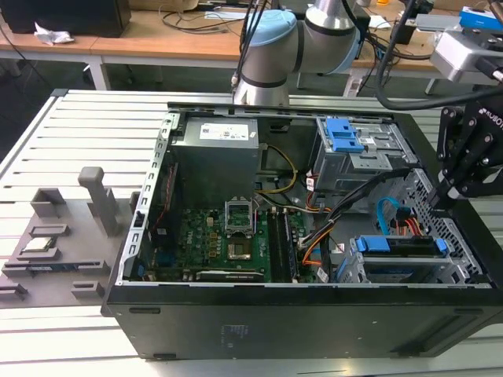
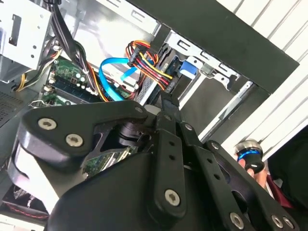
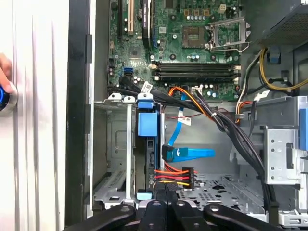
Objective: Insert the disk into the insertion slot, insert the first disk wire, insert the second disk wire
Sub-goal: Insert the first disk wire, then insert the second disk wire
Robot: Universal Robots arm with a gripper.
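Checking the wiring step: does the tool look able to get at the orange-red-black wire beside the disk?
Probably yes: in the first wrist view the tool sits close to the first disk wire, the case stands open, though the second disk wire runs alongside.

Glare whitens the table (image 3: 38, 144) while the case (image 3: 77, 144) interior lies in shadow.

The white label (image 1: 228, 132) on the power supply (image 1: 214, 161) carries print — too small to read.
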